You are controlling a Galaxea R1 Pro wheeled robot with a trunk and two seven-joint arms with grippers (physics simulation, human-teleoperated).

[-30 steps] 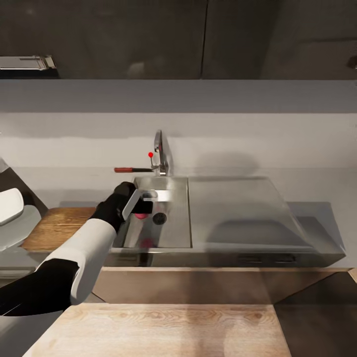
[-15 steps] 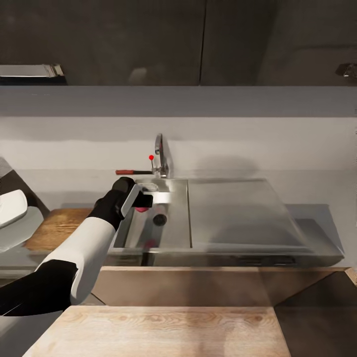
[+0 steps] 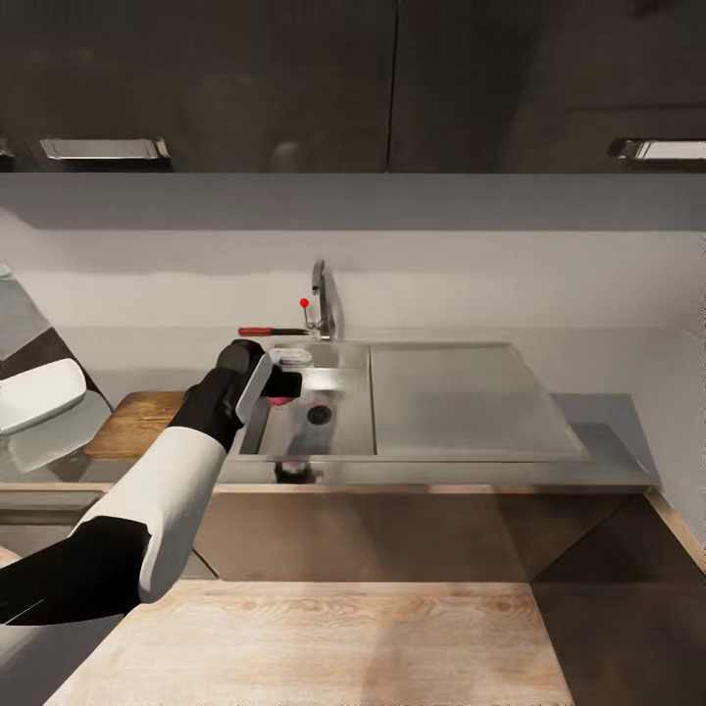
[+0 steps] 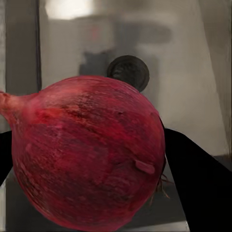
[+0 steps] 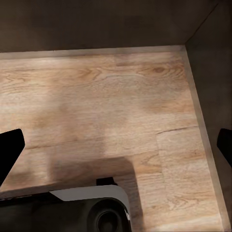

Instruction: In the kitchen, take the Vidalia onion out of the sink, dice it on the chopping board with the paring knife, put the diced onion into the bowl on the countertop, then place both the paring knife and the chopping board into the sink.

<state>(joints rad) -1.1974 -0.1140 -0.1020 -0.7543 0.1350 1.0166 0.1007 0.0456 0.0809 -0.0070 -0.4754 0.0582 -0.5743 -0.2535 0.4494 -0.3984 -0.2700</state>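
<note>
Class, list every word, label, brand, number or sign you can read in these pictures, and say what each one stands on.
None: no readable text anywhere. The faucet carries only a plain red dot. The Vidalia onion, sink and chopping board are unmarked.

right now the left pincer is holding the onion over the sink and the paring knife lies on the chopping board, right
Not quite. The left pincer does hold the onion over the sink, but the head view shows the paring knife on the countertop behind the sink, beside the faucet, not on the chopping board.
</note>
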